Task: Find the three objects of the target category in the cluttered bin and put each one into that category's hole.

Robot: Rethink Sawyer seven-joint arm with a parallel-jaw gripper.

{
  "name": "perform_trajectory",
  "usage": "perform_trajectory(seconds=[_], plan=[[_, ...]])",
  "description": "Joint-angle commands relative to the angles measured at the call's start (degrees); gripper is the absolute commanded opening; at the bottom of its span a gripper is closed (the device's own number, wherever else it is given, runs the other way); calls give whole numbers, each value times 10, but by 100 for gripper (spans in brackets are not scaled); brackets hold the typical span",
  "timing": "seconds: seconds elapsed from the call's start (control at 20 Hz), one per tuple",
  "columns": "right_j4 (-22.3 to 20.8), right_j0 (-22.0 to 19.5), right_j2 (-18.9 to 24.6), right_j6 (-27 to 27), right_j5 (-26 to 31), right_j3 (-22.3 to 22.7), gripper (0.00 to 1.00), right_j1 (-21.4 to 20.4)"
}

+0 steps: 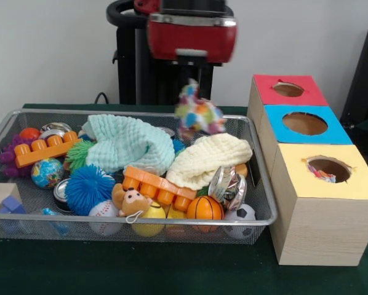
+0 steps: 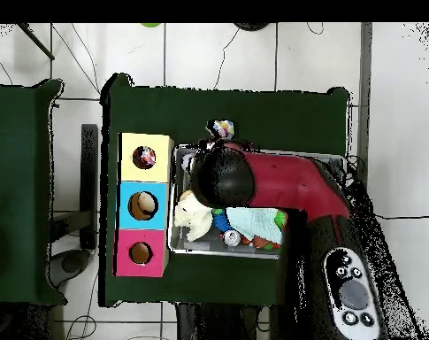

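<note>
Hanging from the gripper [image 1: 192, 83], which pinches its top, a printed cloth [image 1: 198, 115] hovers over the bin's [image 1: 261, 184] near rim; carry it toward four o'clock, centring over the yellow hole [image 1: 329, 168] before release.

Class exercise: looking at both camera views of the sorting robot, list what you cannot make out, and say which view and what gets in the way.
- Gripper: in the front view the blurred printed cloth hanging under it covers its tips; the overhead view hides most of the gripper beneath the arm.
- Wire basket: overhead, the arm covers most of its contents.
- Yellow-surround hole: front view shows only a colourful scrap inside; what it is stays unclear.
</note>
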Motion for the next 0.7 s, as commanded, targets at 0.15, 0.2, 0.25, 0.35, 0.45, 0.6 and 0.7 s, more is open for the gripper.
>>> perform_trajectory(seconds=[0.15,0.2,0.25,0.35,0.45,0.6,0.7], plan=[[30,100,-34,154,39,-66,0,54],[33,110,-39,159,38,-67,0,55],[38,128,-47,171,43,-76,0,61],[47,154,-59,184,44,-84,0,68],[58,178,-71,197,40,-93,0,79],[73,202,-84,205,32,-104,0,94],[80,216,-93,209,29,-114,0,105]])
